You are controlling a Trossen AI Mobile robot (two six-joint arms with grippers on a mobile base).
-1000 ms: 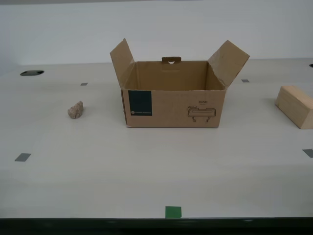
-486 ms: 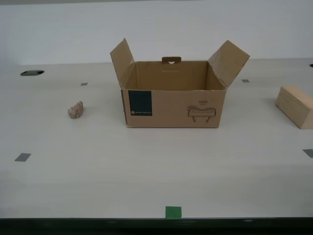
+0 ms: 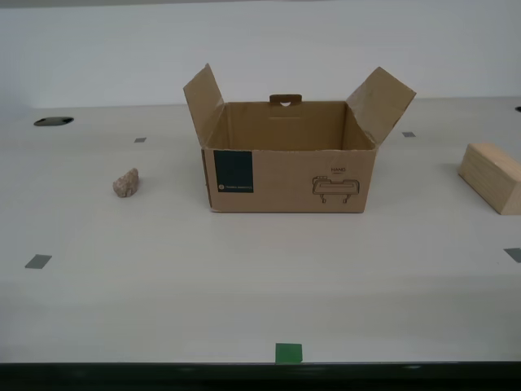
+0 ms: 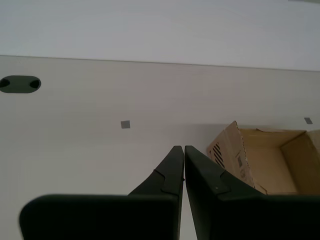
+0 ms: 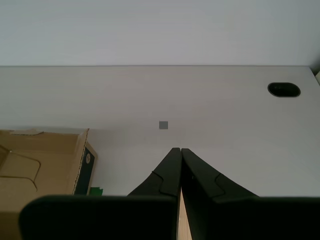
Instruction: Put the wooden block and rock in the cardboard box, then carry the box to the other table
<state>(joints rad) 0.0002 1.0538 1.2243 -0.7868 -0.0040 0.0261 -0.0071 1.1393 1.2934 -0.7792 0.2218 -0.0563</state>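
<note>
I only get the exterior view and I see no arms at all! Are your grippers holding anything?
Observer: No. My first gripper is shut with nothing in it.
Operator: And the other one?
Observer: My second gripper is shut and empty too, with the cardboard box off to one side of it.
Operator: Is anything inside the box?
Observer: The second wrist view looks down into part of it, and that part shows only bare cardboard.
</note>
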